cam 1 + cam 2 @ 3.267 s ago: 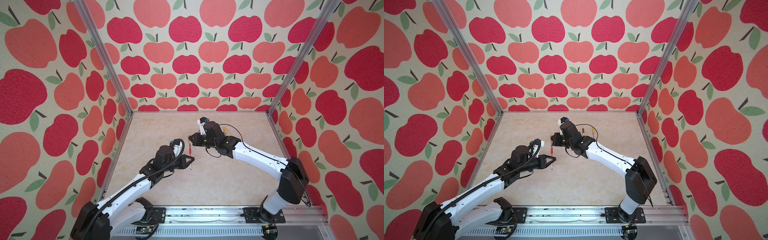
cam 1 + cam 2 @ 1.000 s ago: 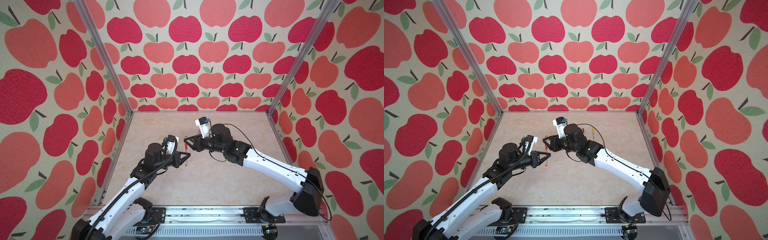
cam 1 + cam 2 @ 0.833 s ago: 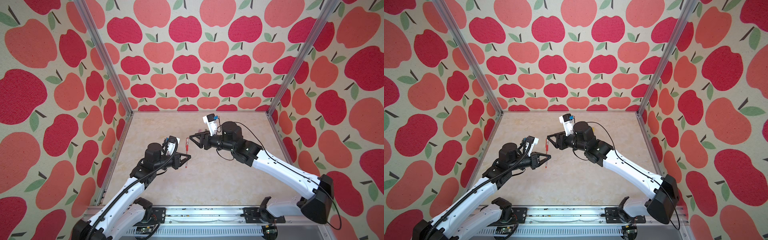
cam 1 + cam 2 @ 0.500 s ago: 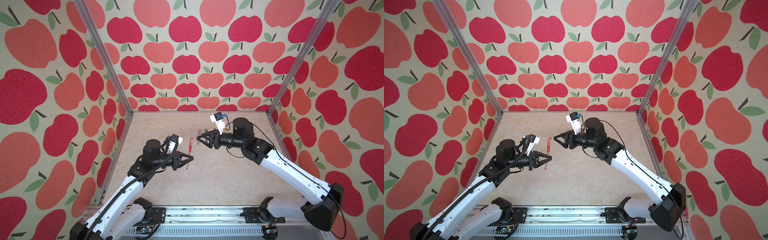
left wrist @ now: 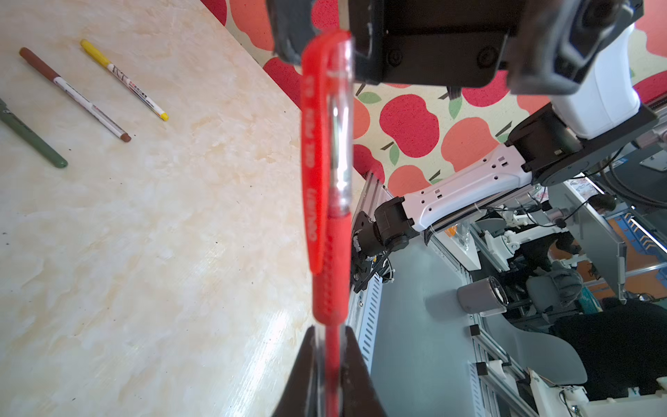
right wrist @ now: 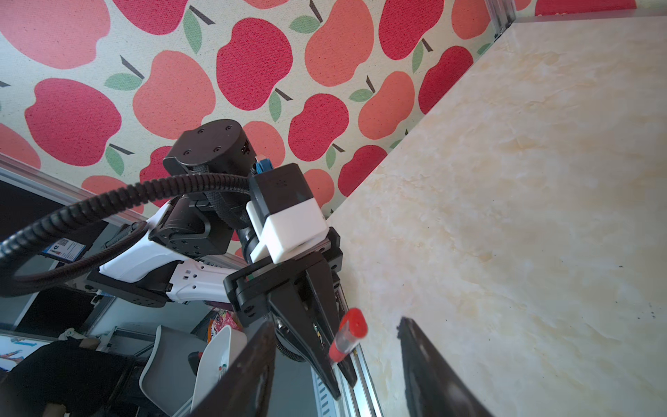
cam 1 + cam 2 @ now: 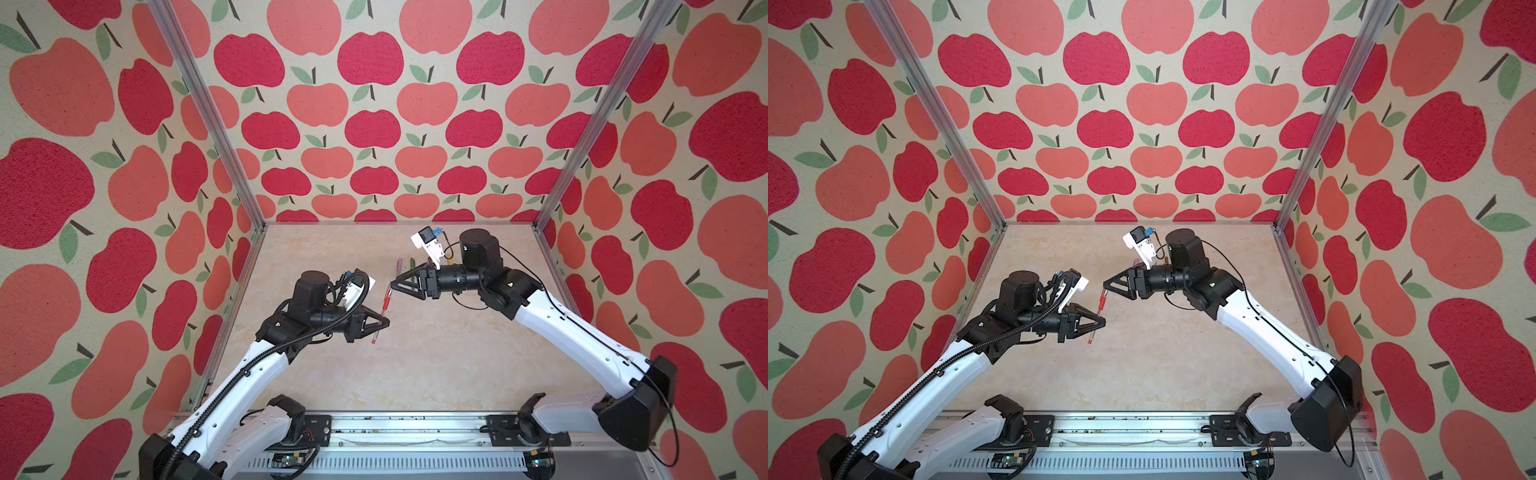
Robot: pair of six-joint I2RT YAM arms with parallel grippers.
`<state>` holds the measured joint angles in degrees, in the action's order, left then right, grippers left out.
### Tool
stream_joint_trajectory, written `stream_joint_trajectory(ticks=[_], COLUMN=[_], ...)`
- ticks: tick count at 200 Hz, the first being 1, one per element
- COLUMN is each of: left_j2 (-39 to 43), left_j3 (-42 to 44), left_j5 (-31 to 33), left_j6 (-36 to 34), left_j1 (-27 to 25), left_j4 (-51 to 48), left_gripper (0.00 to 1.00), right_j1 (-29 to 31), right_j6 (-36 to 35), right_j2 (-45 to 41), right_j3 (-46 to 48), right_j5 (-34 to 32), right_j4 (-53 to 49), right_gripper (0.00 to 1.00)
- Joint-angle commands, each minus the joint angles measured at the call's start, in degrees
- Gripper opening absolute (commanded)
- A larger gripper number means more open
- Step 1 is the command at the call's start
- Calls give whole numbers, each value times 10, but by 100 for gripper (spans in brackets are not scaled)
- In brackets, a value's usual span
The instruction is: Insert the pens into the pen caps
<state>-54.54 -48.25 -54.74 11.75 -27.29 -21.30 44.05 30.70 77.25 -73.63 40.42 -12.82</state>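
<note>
Holding a capped red pen above the table, with the task looking close to its end.
The left gripper (image 7: pixel 385 322) has its fingers clamped on the barrel of the red pen (image 5: pixel 330 187), and the red cap (image 6: pixel 352 322) sits on the end away from the left gripper. The right gripper (image 7: pixel 392 285) hangs there with fingers apart, touching nothing. On the table (image 7: pixel 415 365), well beyond the left gripper, lie the white-and-brown pen (image 5: pixel 72 92), white-and-yellow pen (image 5: pixel 122 79) and dark green pen (image 5: pixel 36 144), seemingly capped. The pink pen (image 7: pixel 400 266) is too small to judge. No loose caps show, so probably only setting the red pen down is left.
</note>
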Motion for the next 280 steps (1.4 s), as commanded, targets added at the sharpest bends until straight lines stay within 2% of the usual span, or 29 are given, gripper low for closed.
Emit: stream_joint_trajectory(ticks=[1, 64, 79, 142, 206, 280], left_j2=[-4, -8, -8, -7, -7, 15], left_j3=[-28, -39, -40, -40, -37, -23], left_j5=[43, 82, 82, 86, 89, 110], left_j6=[-50, -62, -65, -68, -64, -34], left_j1=[-10, -13, -13, -13, -13, -15], left_j4=[-45, -52, -55, -57, -47, 45], left_gripper=[0, 0, 0, 0, 0, 0], right_j1=[7, 34, 37, 42, 44, 51], right_j6=[-20, -62, -63, -67, -65, -60], right_j2=[10, 34, 36, 53, 54, 63], right_j3=[-26, -62, -64, -74, -74, -69], right_j5=[12, -26, -31, -34, -39, -28], right_j4=[-29, -94, -97, -104, -101, -99], right_gripper=[55, 43, 37, 29, 16, 10])
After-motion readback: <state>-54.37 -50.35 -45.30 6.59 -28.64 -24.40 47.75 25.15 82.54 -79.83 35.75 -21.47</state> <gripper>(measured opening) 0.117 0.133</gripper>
